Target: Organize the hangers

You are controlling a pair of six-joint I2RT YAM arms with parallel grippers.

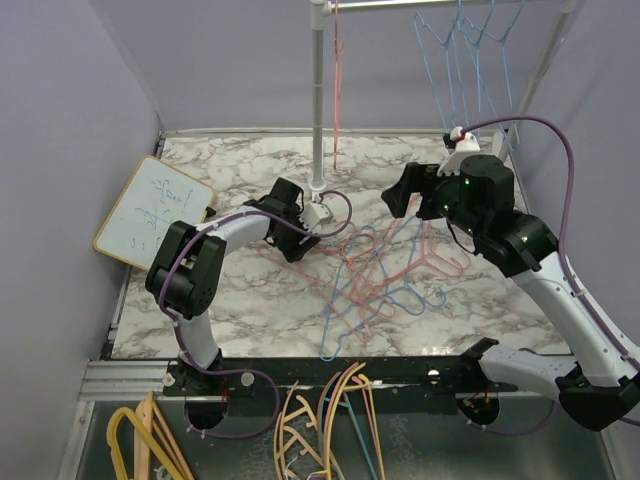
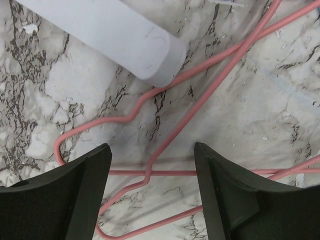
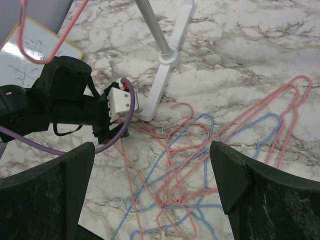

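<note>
A tangle of pink and light blue wire hangers (image 1: 380, 275) lies on the marble table (image 1: 230, 320), also seen in the right wrist view as hangers (image 3: 200, 165). More blue hangers (image 1: 470, 60) hang on the rail at the top right, and a pink hanger (image 1: 336, 80) hangs beside the pole. My left gripper (image 1: 300, 240) is low at the rack's foot. It is open, and its jaws straddle the wires of a pink hanger (image 2: 150, 172) without touching them. My right gripper (image 1: 405, 195) hovers above the pile, open and empty (image 3: 151, 147).
The rack pole (image 1: 318, 100) stands mid-table on a white foot (image 2: 125, 35). A small whiteboard (image 1: 152, 210) leans at the left edge. Thick yellow and orange hangers (image 1: 320, 420) lie below the table's front edge. Purple walls close in both sides.
</note>
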